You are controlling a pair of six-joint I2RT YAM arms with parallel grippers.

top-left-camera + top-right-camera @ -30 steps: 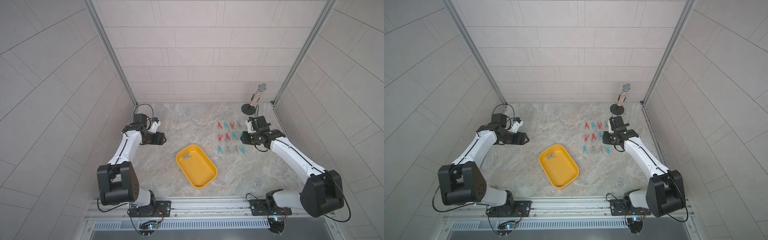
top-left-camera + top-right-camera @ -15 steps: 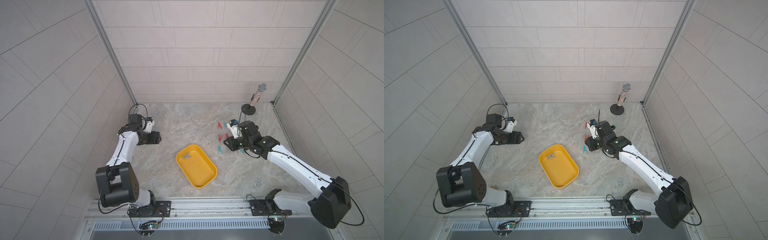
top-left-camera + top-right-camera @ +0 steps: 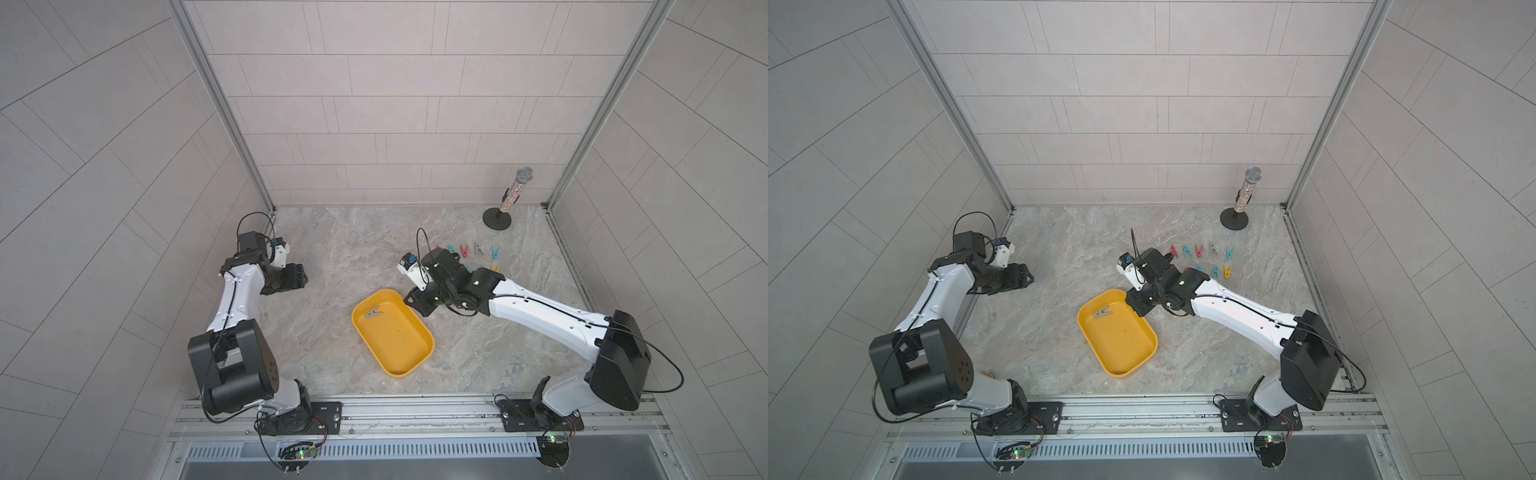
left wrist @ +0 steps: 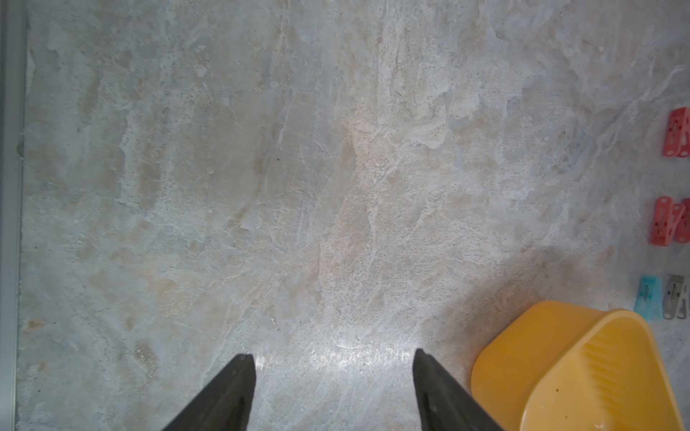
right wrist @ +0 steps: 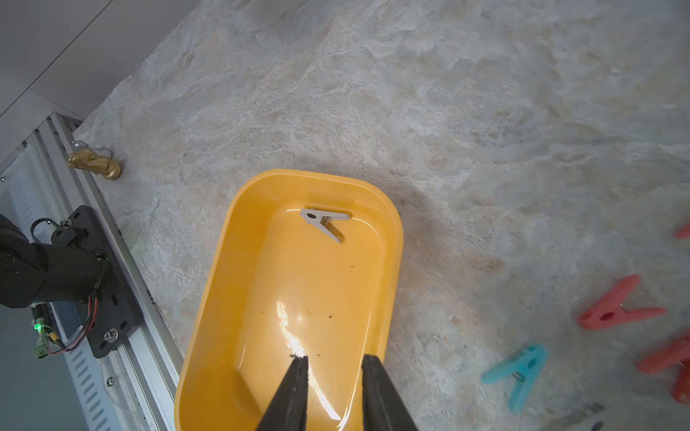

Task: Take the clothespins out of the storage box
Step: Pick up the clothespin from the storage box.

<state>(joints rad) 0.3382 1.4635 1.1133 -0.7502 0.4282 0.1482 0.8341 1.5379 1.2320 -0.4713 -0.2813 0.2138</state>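
Observation:
The yellow storage box lies mid-table. One grey clothespin rests inside, near its far left corner. Several red, teal, grey and yellow clothespins lie in rows on the table behind the box to the right. My right gripper hovers over the box's far right corner, open with a narrow, empty gap. My left gripper is open and empty over bare table near the left wall. The box corner shows in the left wrist view.
A glittery microphone on a round black stand stands in the far right corner. A small gold chess knight lies by the front rail near the left arm's base. Tiled walls close in three sides.
My right arm has swung from the rows of clothespins leftward and toward the front, to the box's far right corner. My left arm has drawn back a little toward the left wall.

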